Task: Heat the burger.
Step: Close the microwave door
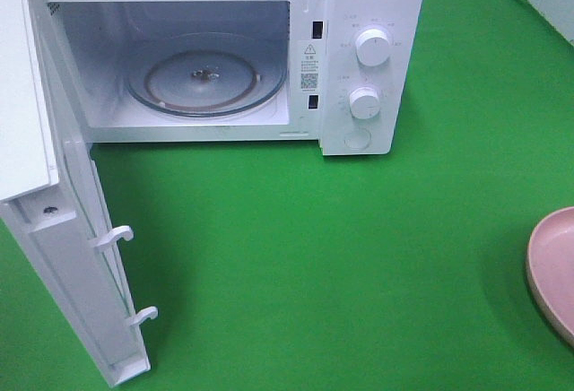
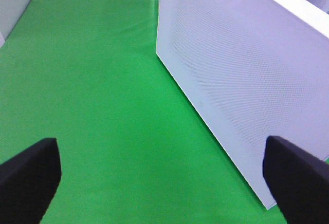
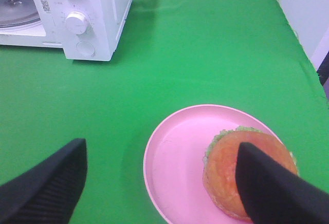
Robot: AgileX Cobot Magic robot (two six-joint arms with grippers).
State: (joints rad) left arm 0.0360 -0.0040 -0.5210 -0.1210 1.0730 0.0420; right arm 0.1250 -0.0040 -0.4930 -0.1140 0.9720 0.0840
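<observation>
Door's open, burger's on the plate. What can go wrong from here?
1. The right end effector is open and off-centre: one finger overlaps the burger, the other is off the pink plate; closing here could miss or shove it.
2. The glossy bun may slip.
3. The open door juts forward beside the path to the turntable.

green cloth point(image 1: 359, 256) covers the table; pale wall point(image 3: 303, 8) beyond.

Staged test bench rather than a home kitchen: a white microwave point(image 1: 269, 50), door point(image 1: 63, 230) swung open, and a pink plate point(image 1: 552, 270) stand on a counter point(image 1: 359, 274) draped in plain green cloth, with bare pale walls behind.
</observation>
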